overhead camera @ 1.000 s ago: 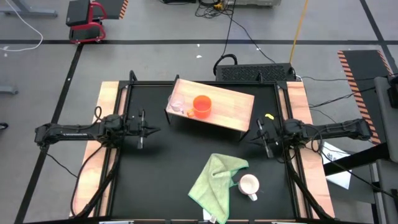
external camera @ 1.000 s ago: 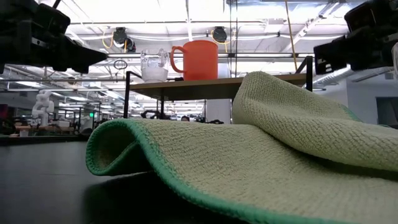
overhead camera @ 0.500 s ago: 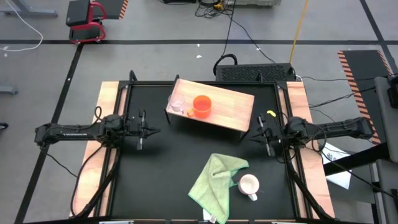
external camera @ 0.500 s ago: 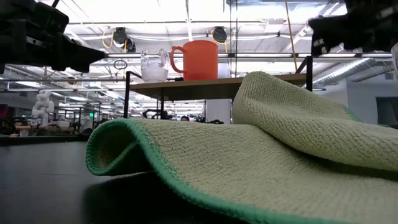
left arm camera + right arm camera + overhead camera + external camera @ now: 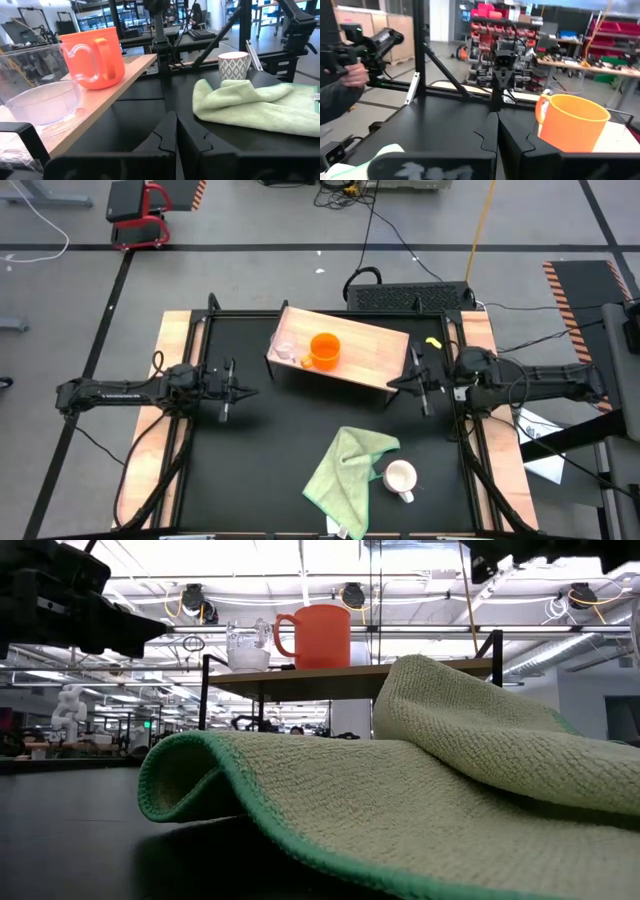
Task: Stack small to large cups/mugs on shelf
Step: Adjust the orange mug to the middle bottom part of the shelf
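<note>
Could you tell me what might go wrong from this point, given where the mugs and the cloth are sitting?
1. The white mug sits against the light green cloth; lifting it could drag the cloth along.
2. On the shelf the orange mug stands right beside the clear glass cup, so a reach for either may knock the other.
3. The right gripper, shut, hangs close to the shelf's end and could clip it; the left gripper waits apart.

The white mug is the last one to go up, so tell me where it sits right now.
In the high view the white mug stands on the black tabletop near the front right, off the shelf, touching the green cloth's right edge.
</note>
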